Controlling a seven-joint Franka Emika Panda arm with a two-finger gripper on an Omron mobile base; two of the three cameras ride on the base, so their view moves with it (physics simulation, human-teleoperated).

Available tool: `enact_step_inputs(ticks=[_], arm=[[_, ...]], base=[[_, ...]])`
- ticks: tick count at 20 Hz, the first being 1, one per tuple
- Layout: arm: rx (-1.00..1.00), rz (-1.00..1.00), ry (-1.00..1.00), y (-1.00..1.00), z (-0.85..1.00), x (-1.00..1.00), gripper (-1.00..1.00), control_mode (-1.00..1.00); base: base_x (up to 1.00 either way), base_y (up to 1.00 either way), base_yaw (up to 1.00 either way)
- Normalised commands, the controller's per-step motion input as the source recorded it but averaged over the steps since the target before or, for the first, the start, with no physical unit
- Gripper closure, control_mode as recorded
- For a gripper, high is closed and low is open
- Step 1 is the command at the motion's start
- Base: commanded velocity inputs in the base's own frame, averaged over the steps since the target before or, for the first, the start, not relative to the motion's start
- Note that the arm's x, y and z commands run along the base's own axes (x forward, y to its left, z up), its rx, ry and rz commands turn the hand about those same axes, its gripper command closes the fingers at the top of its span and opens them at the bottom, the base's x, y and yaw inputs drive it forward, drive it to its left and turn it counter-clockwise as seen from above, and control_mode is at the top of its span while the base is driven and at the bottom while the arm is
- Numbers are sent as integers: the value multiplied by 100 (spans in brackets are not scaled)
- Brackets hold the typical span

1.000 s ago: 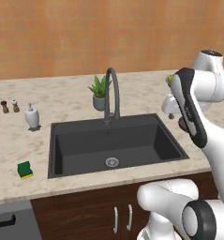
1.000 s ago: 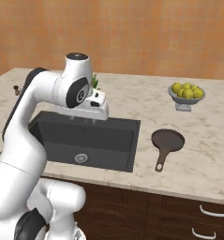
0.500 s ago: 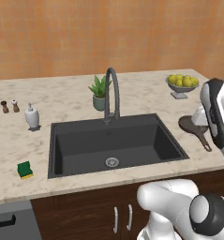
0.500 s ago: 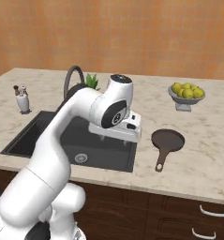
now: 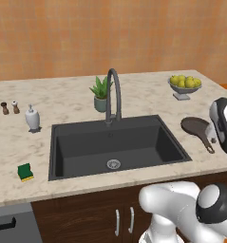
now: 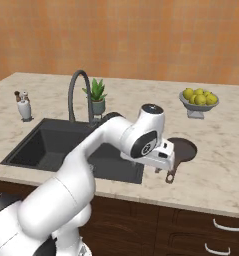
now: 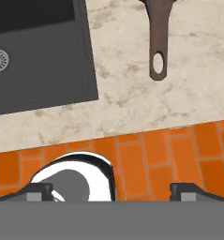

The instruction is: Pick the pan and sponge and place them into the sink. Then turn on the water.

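The dark brown pan (image 5: 195, 126) lies on the counter right of the sink (image 5: 153, 137), its long handle (image 7: 158, 40) pointing toward the counter's front edge. My gripper (image 7: 112, 193) is open with nothing between its fingertips (image 7: 38, 192). It hovers above the counter's front edge, just short of the handle's end. In the right base view my hand (image 6: 158, 156) covers the pan's (image 6: 185, 149) left side. The green and yellow sponge (image 5: 24, 172) sits on the counter left of the sink. No water runs from the gooseneck faucet (image 5: 113, 92).
A bowl of yellow fruit (image 5: 184, 84) stands behind the pan. A potted plant (image 5: 101, 95) is beside the faucet, a white soap dispenser (image 5: 32, 118) and two small shakers (image 5: 9, 107) at the far left. Orange floor tiles (image 7: 146, 159) lie below the counter edge.
My arm has swung right, from above the sink to the counter's front edge by the pan handle. The jaws have stayed open. Pan and sponge have not moved.
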Motion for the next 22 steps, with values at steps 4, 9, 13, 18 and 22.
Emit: enact_step_inputs(ticks=[4, 9, 13, 18, 22], arm=[[0, -13, 4, -59, -23, 64, -100, -100], [0, -7, 2, -53, -15, 79, -100, -100], [3, 0, 1, -64, -18, 77, -100, -100], [3, 0, 0, -42, -34, 65, -100, -100], [0, 0, 0, 2, -30, 55, -100, -100]], base=[[0, 0, 0], [0, 0, 0], [0, 0, 0], [0, 0, 0], [0, 0, 0]])
